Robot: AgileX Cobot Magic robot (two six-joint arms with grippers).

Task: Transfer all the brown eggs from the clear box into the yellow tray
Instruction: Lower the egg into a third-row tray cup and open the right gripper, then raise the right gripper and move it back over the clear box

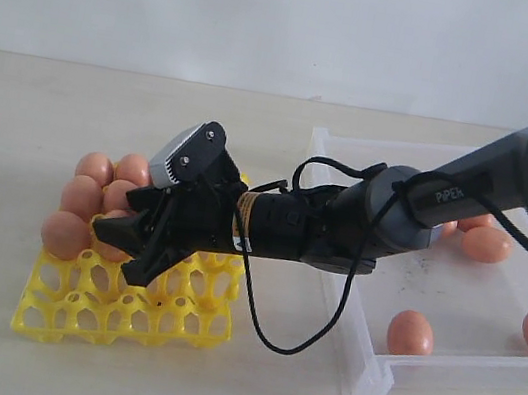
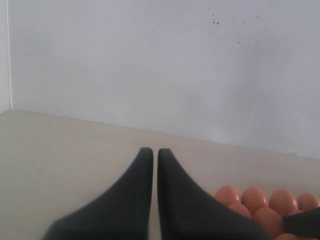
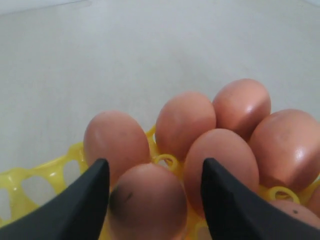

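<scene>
Several brown eggs point(image 1: 96, 170) sit in the far left cups of the yellow tray point(image 1: 122, 316). My right gripper point(image 1: 128, 251) reaches across over the tray. In the right wrist view the right gripper point(image 3: 155, 165) stands open astride one brown egg point(image 3: 147, 200) that rests in a cup of the tray point(image 3: 50, 170), with a gap showing on one side. More eggs point(image 3: 200, 120) crowd just beyond it. The clear box point(image 1: 371, 378) on the right holds several brown eggs point(image 1: 410, 334). My left gripper point(image 2: 151, 151) is shut and empty above bare table, with eggs point(image 2: 254, 199) off to its side.
A black cable point(image 1: 261, 334) hangs in a loop from the right arm point(image 1: 446, 203) down to the table between tray and box. The near rows of tray cups stand open. A pale wall rises behind the table.
</scene>
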